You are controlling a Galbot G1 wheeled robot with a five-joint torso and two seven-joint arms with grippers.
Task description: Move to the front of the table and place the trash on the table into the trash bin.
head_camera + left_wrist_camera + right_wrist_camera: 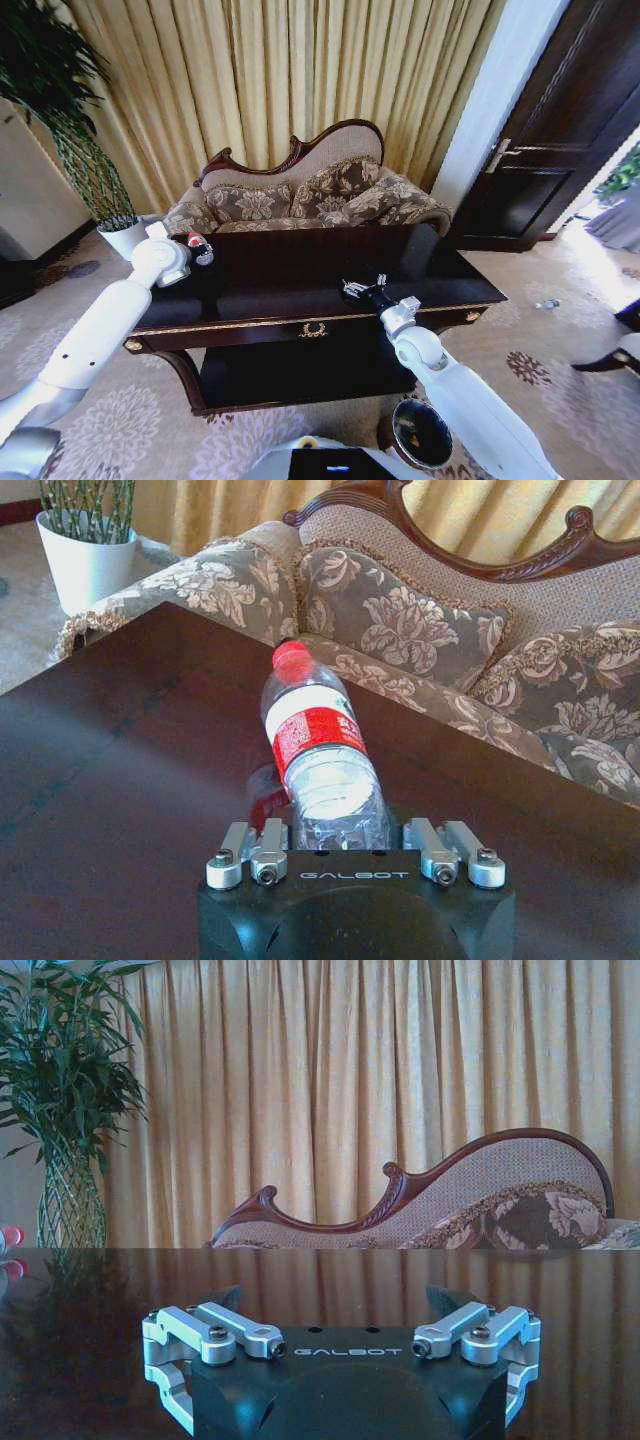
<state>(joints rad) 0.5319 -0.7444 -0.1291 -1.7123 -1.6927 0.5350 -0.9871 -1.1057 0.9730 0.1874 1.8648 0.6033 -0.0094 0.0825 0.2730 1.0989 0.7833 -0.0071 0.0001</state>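
Centrally, the dark bench (300, 300) stands before a sofa (300, 195); the bin (421, 433) sits on the floor at five o'clock. At nine o'clock the left gripper (345, 825) pinches a bottle (320, 755). The right gripper (362, 291) hovers spread over the bench's front edge.

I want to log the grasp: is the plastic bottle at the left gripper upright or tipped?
Tipped. In the left wrist view the bottle leans, red cap away from the left gripper, whose fingers flank its base above the table.

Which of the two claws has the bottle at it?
The left claw: the red-capped bottle sits right at its mouth. The right claw is open, with nothing in it.
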